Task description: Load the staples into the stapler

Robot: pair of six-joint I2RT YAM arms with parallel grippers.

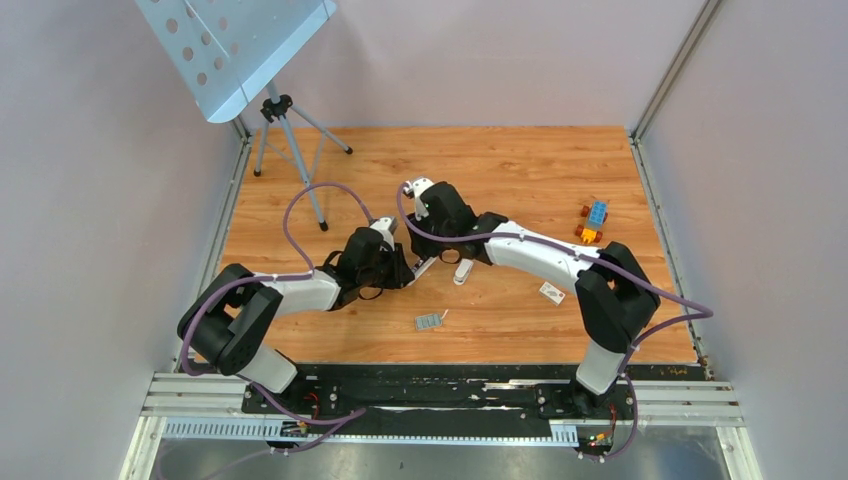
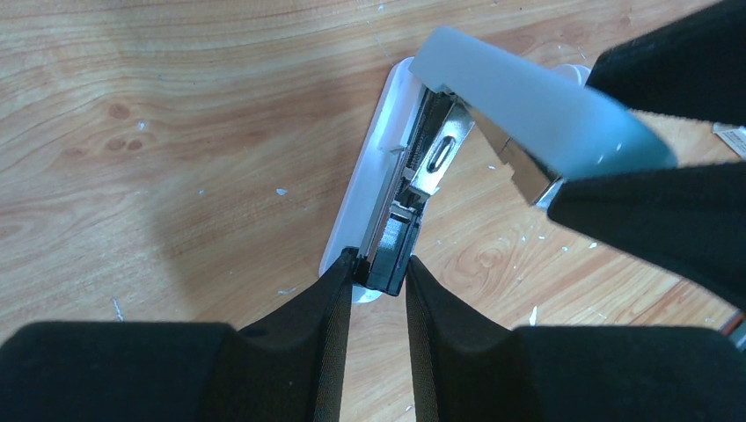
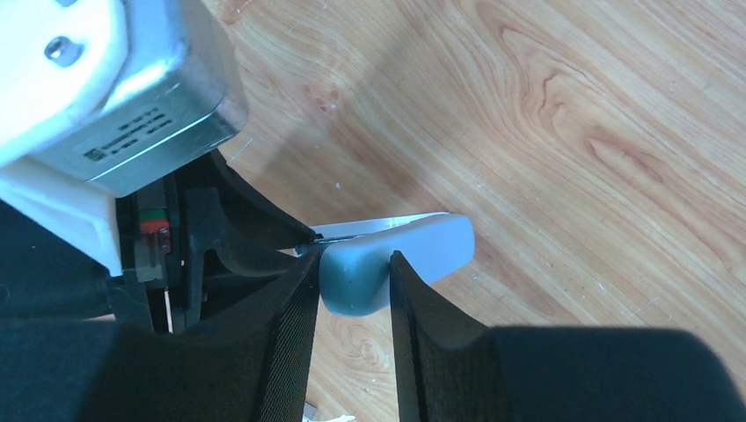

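Note:
The stapler (image 1: 425, 266) lies swung open at the middle of the wooden table, between my two grippers. In the left wrist view its white base (image 2: 368, 176) rests on the wood, and the metal inner channel (image 2: 426, 151) is bared. My left gripper (image 2: 380, 264) is shut on the dark front end of that channel. My right gripper (image 3: 352, 264) is shut on the pale grey-blue top (image 3: 413, 255), holding it raised off the base. The staples (image 1: 430, 321), a tiny ribbed grey block, lie in the open channel, at my left gripper's fingertips.
A small white piece (image 1: 462, 272) lies just right of the stapler. Further right is a small white box (image 1: 552, 292), with a colourful toy-brick block (image 1: 592, 222) at the far right. A tripod stand (image 1: 285, 140) with a perforated metal sheet occupies the back left corner.

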